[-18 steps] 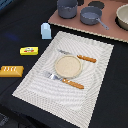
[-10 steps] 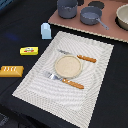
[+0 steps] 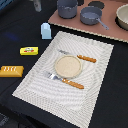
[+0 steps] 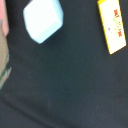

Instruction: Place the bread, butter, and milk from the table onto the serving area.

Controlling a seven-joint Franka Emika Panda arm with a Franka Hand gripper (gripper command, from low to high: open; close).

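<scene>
You have a wide black table [image 3: 112, 100] filling nearly the whole exterior view; nothing of the room beyond it can be made out. Along the far edge sits a pinkish board [image 3: 112, 34] carrying two grey pots [image 3: 67, 8] [image 3: 91, 16] and, at the far corner on the exterior view's right, part of a tan bowl [image 3: 123, 16].

The serving area [image 3: 95, 82], a finely striped white-and-grey placemat, occupies the middle of the table. On it rest a tan round plate [image 3: 68, 65] and two pieces of orange-handled cutlery, one on the plate's far side [image 3: 86, 59] and one on its near side [image 3: 73, 83].

All three items lie on bare table, off the mat, toward the edge on the exterior view's left. The milk [image 3: 46, 31] stands upright just beside the mat's far corner. The butter [image 3: 29, 50] lies flat nearer the near edge, close to the mat but apart from it. The bread [image 3: 11, 71] lies nearest the left edge.

Only a grey fragment of the arm [image 3: 36, 5] shows at the far edge. The wrist view looks down on the milk [image 4: 44, 19] and the butter [image 4: 114, 24] with open tabletop between them; the gripper is released.
</scene>
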